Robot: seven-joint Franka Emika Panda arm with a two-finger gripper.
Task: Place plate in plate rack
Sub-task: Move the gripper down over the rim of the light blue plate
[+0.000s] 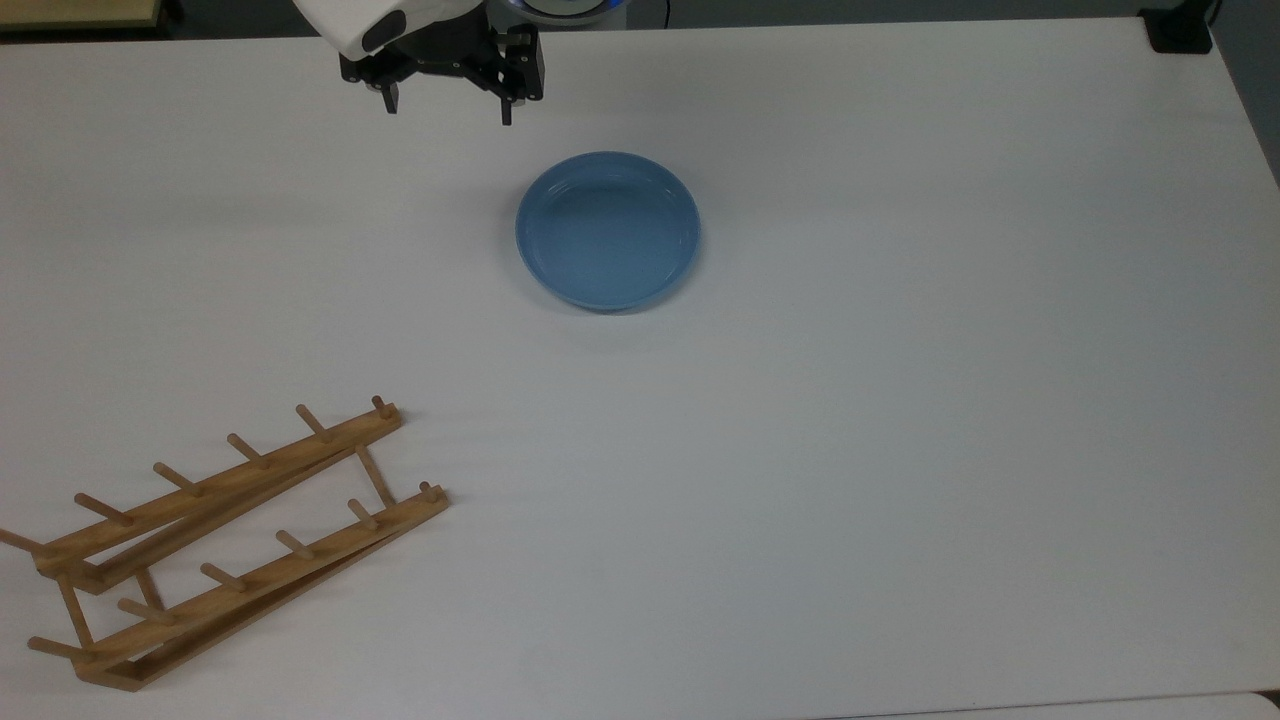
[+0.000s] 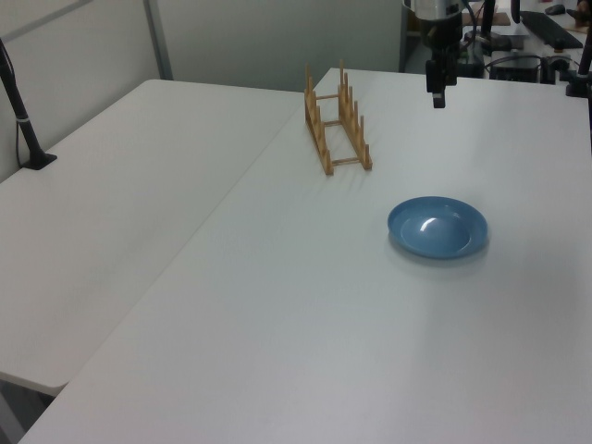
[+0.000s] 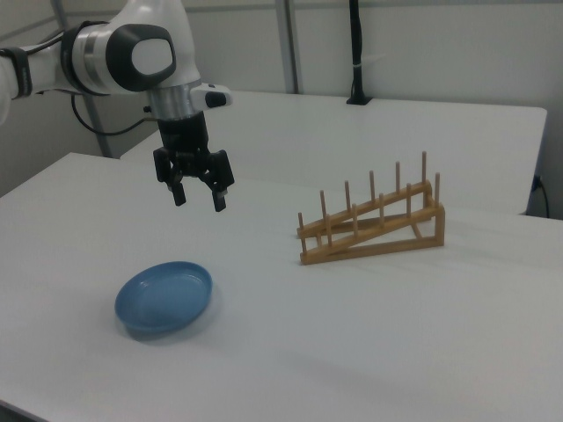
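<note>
In the top view, going from the top view's left to its right, the wooden plate rack (image 1: 225,540) lies at about 8 o'clock from the middle of the white table (image 1: 900,450), its two long rails running slantwise with short pegs standing along each, joined by thin crossbars. Next comes the gripper (image 1: 448,108) at roughly 11 o'clock, up by the far edge of the table, hanging from the white arm (image 1: 365,25); its two dark fingers (image 1: 390,98) stand well apart with nothing between them, so it is open and empty. Just past it, at about 12 o'clock from the table's middle, the glossy blue plate (image 1: 608,230) sits flat on the tabletop, rim up, apart from the gripper and well apart from the rack. In the left view, the rack (image 2: 337,125) stands upright at 12 o'clock, the gripper (image 2: 437,98) hangs in the air at 1 o'clock, and the plate (image 2: 437,227) rests at 3 o'clock, nearer the camera than the gripper. In the right view, the plate (image 3: 164,297) lies at 8 o'clock, the gripper (image 3: 197,195) hovers above and a little beyond it at 10 o'clock with fingers spread, and the rack (image 3: 373,224) stands at 3 o'clock with its pegs pointing up.
</note>
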